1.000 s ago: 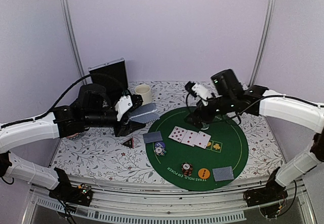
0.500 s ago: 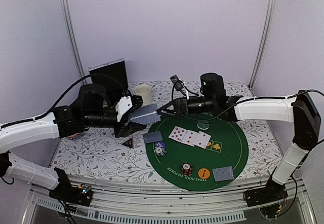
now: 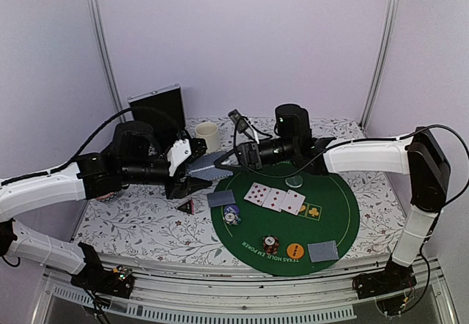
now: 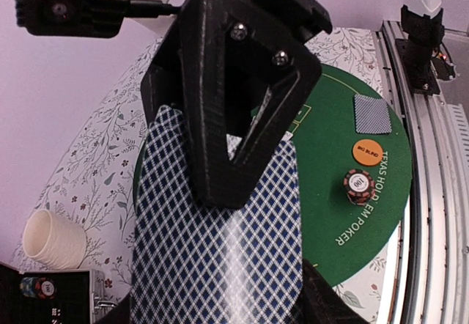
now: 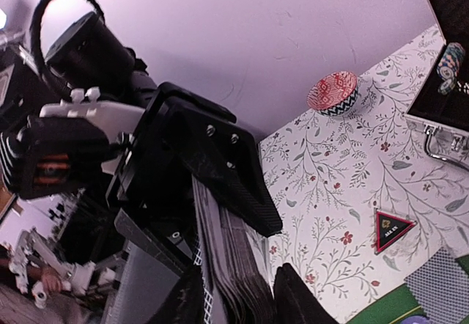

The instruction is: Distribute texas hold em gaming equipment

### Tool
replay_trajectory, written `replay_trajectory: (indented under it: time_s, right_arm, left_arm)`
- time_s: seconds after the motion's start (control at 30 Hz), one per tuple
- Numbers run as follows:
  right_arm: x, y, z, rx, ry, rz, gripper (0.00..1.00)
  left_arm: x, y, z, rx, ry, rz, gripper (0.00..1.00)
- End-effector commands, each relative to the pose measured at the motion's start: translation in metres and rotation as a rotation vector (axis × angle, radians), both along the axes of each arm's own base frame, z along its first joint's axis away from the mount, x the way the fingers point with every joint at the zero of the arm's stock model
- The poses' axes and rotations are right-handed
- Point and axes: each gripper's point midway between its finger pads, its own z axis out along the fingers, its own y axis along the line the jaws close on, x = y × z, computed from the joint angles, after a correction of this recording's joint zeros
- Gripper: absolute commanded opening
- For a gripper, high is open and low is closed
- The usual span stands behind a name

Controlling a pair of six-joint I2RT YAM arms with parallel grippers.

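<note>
The left gripper squeezed light, slippery blue-checked paper cards. Their 3 o'clock edge looked best to pinch. If the right gripper held it, I couldn't tell.

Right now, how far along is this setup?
Done: three face-up cards, chip stacks, orange disc and face-down cards sit on the green mat. In hand: the left pincer grips the deck, the right pincer at its edge. Left: more dealing; the triangular token lies off the mat.

Behind deck, mug, case crowd; mat bare at right.
</note>
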Motion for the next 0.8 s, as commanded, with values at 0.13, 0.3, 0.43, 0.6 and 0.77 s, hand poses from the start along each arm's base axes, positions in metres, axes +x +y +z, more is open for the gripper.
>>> replay_trajectory:
  time_s: [0.13, 0.3, 0.43, 0.6, 0.77]
  right_arm:
    - [-0.01, -0.007, 0.016, -0.005, -0.041, 0.045, 0.02]
    - [0.017, -0.051, 0.024, -0.045, -0.08, -0.113, 0.02]
    - [0.042, -0.102, 0.012, -0.115, -0.079, -0.269, 0.02]
    - [0.052, -0.154, 0.0, -0.184, -0.106, -0.386, 0.02]
    - [0.041, -0.179, 0.005, -0.198, -0.161, -0.413, 0.02]
  left_arm:
    - [0.006, 0.0, 0.011, -0.036, -0.025, 0.025, 0.62]
    - [0.018, 0.0, -0.003, -0.04, 0.121, 0.134, 0.98]
    - [0.039, 0.016, -0.041, 0.015, 0.354, 0.372, 0.98]
    - [0.065, 0.057, -0.112, 0.173, 0.616, 0.63, 0.98]
    - [0.104, 0.089, -0.152, 0.265, 0.675, 0.786, 0.98]
